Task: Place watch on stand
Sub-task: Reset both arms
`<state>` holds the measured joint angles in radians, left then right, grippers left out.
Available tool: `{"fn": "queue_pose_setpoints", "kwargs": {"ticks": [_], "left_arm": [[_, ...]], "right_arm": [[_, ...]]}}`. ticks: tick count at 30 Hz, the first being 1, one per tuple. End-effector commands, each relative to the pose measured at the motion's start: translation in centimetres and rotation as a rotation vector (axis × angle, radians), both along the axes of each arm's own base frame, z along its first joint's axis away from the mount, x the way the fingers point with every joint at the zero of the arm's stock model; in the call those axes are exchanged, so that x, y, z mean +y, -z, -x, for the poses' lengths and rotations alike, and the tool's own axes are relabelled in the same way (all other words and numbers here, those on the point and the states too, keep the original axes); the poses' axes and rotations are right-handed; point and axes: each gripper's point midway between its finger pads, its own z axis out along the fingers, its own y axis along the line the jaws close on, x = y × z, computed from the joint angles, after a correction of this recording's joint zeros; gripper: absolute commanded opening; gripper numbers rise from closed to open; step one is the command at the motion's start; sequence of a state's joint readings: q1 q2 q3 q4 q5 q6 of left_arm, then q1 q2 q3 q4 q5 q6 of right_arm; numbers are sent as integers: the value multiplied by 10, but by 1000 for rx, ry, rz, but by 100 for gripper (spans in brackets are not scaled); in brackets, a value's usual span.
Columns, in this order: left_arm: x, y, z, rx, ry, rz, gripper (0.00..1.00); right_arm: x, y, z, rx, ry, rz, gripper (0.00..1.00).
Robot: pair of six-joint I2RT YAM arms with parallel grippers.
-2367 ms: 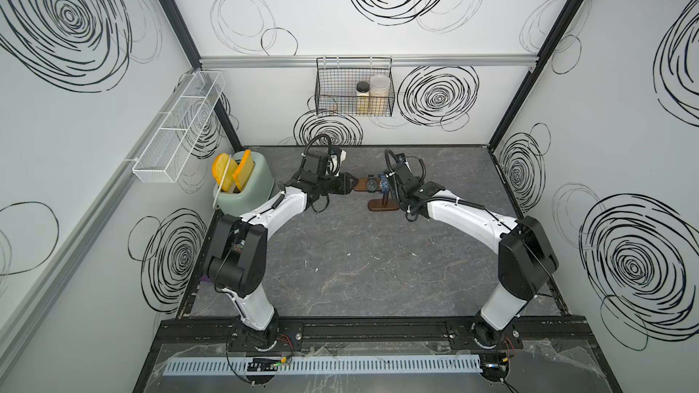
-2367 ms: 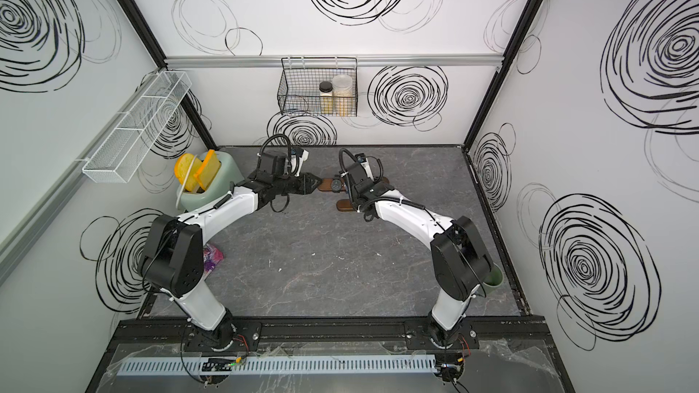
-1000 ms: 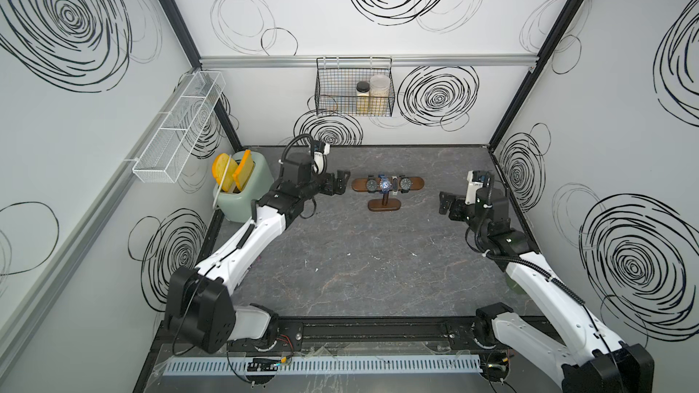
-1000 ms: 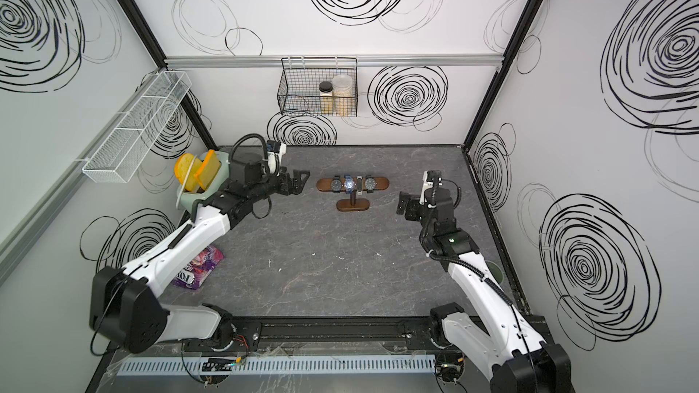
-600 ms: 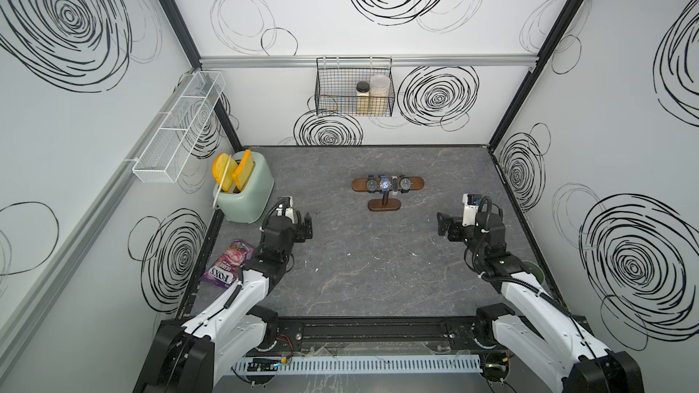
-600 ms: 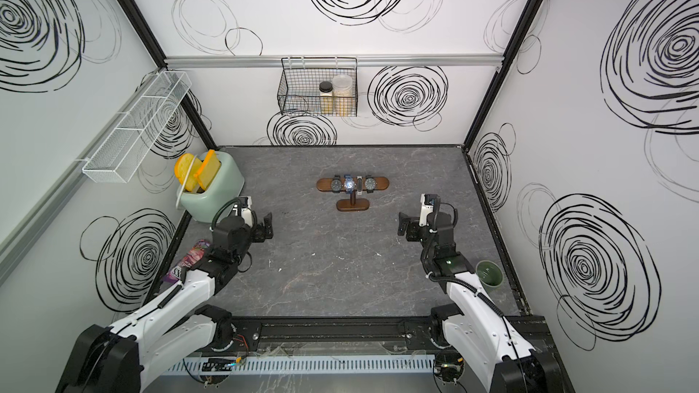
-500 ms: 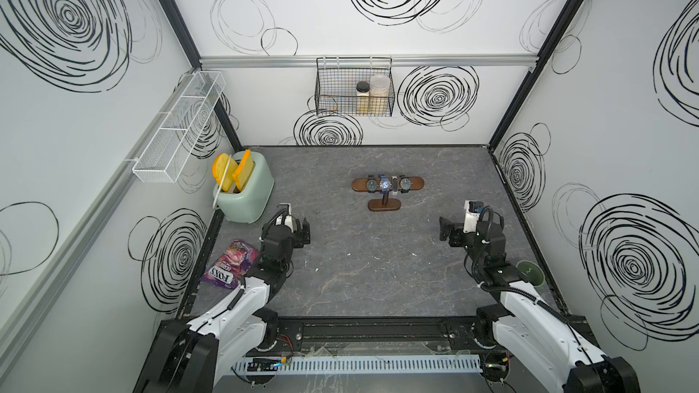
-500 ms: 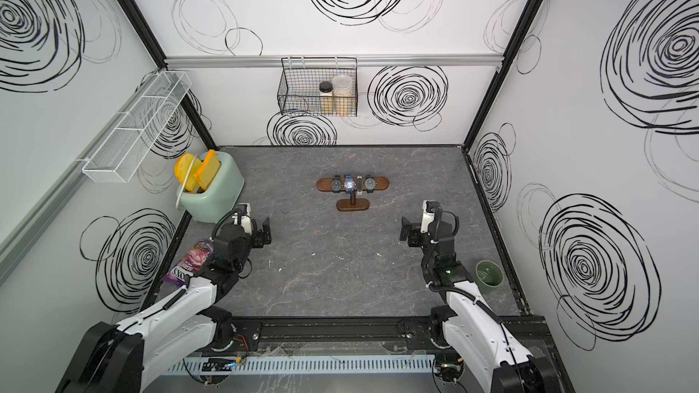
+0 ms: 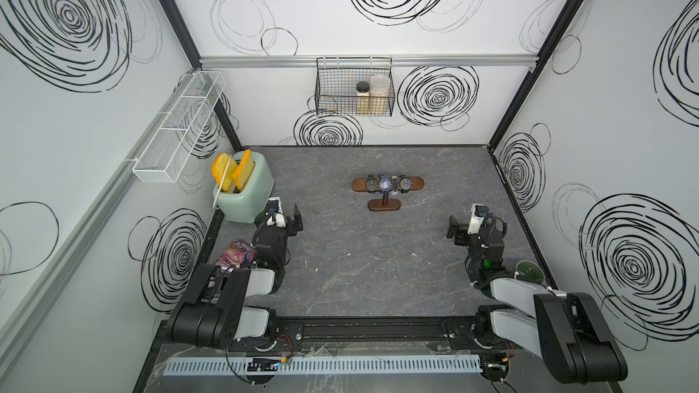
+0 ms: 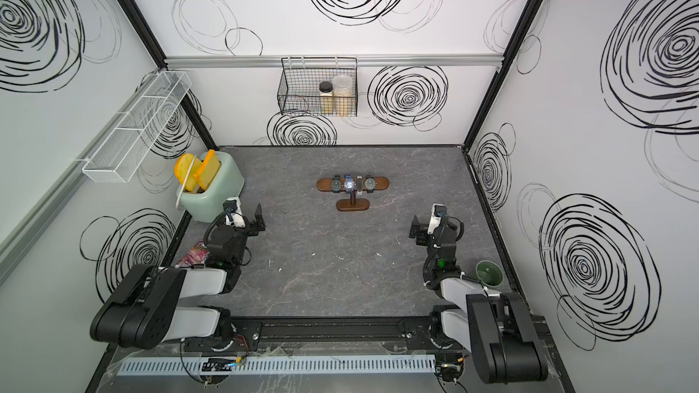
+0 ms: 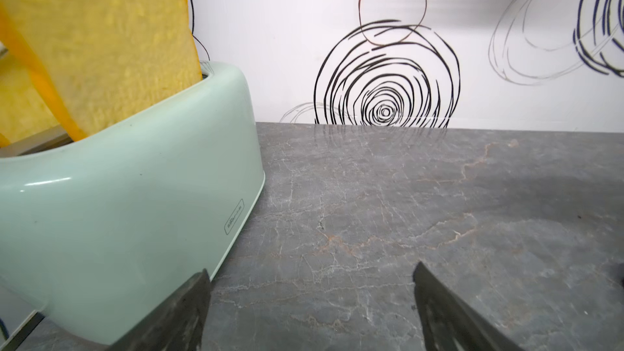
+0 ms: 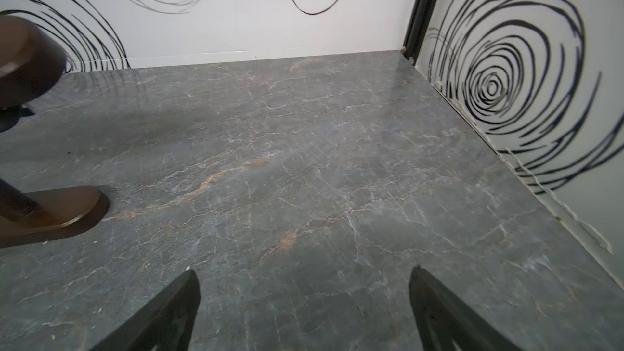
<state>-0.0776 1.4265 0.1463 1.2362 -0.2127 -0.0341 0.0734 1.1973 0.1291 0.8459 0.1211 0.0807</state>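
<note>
Dark brown wood, the stand (image 9: 385, 204) carries watches (image 9: 385, 184) strapped round its bar. The left gripper (image 11: 310, 275) and the right gripper (image 12: 304, 278) sit well apart from the stand, one on either side, jaws spread wide, empty.

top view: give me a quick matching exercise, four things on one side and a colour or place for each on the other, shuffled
Things:
1. stand
2. toaster
3. wire basket
4. cup

Descriptions:
a. black, hangs on the back wall
b. dark brown, carries watches on its bar
c. pale green, yellow slices sticking up from it
d. dark green, close to the right arm

Pairs: 1-b, 2-c, 3-a, 4-d
</note>
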Motion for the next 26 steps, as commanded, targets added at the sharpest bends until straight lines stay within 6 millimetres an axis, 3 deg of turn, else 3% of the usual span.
{"fn": "queue_pose_setpoints", "kwargs": {"ticks": [1, 2, 5, 7, 9, 26], "left_arm": [[-6, -31, -3, -151, 67, 14, 97], [-7, -26, -7, -112, 76, 11, 97], [-15, -23, -15, -85, 123, -2, 97], [-15, -21, -16, -76, 124, 0, 97], [-15, -20, -17, -67, 122, -2, 97], [-17, -19, -20, -54, 131, -11, 97]], "right_arm": [[10, -43, -25, -167, -74, 57, 98], [12, -48, -29, -197, -87, 65, 98], [8, -21, -37, -150, -87, 62, 98], [5, -31, -37, -229, -88, 55, 98], [-4, -18, -47, -110, -37, 21, 98], [-5, -20, -47, -125, -39, 27, 98]]}}
